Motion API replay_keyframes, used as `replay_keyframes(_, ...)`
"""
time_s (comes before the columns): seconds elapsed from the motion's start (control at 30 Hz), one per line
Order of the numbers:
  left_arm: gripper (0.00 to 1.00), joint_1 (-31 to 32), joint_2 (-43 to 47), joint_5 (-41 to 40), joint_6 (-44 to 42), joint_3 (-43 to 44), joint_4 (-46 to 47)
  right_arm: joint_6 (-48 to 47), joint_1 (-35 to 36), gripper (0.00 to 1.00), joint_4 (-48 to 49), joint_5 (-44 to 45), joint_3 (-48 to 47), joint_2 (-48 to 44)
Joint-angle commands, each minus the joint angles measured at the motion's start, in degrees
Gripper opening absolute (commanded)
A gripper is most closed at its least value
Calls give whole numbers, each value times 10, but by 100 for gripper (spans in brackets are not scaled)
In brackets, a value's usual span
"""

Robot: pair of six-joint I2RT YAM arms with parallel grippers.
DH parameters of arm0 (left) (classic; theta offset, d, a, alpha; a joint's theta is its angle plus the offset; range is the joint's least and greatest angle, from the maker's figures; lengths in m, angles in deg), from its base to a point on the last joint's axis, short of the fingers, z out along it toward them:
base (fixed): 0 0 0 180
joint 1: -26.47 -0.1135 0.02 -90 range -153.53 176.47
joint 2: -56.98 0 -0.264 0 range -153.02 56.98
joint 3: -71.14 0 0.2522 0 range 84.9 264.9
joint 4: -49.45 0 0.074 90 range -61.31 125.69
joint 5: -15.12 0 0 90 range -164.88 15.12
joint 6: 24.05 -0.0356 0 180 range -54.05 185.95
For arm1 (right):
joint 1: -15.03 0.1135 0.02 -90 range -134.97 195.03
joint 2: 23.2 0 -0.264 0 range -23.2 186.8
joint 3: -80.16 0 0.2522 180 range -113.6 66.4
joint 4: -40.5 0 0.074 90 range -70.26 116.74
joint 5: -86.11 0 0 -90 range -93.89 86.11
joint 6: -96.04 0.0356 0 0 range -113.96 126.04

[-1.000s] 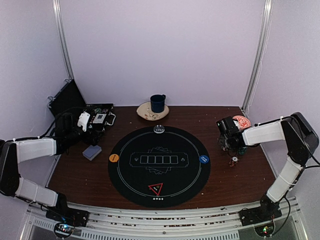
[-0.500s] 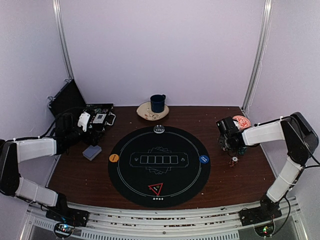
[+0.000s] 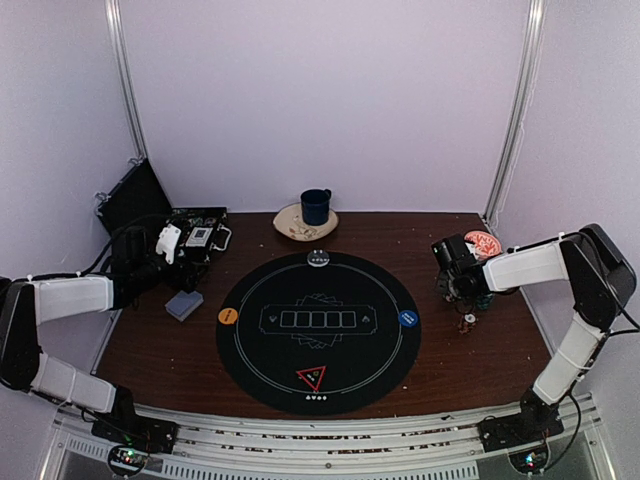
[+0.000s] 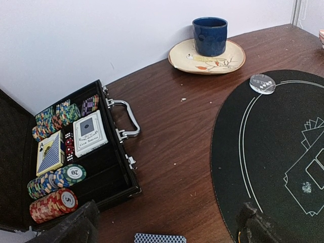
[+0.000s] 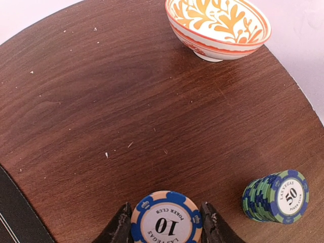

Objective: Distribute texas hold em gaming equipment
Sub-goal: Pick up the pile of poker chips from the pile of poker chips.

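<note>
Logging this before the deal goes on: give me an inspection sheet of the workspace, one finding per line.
surface: brown wooden table, round black felt mat centred.
job's things: open black case of chips and cards; blue-backed card deck; orange disc, blue disc, clear disc, red-edged triangle marker on mat; green 50 chip stack.
clutter: dark blue mug on cream plate; red-patterned bowl.
grippers: left gripper jaws wide open, empty; right gripper jaws flank blue-rimmed 10 chip, grip unclear.
cables: black cable off the table's right side.
surroundings: pale lilac walls.

L claw (image 4: 164, 225) wide open; R claw (image 5: 166, 223) partly closed.
</note>
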Motion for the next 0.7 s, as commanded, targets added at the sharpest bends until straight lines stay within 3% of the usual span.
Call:
replay_keyframes(0.0,98,-5,-4,7,5,15,28,-3,4,40,-10,14,-10,2)
replay_keyframes(0.2,98,-4,-5,7,5,15,28,-5,7,27,-13,25,-11,-5)
replay_keyframes(0.67,98,-5,-8,6,6,16,29,-39,60,26,-15,67,-27,-25)
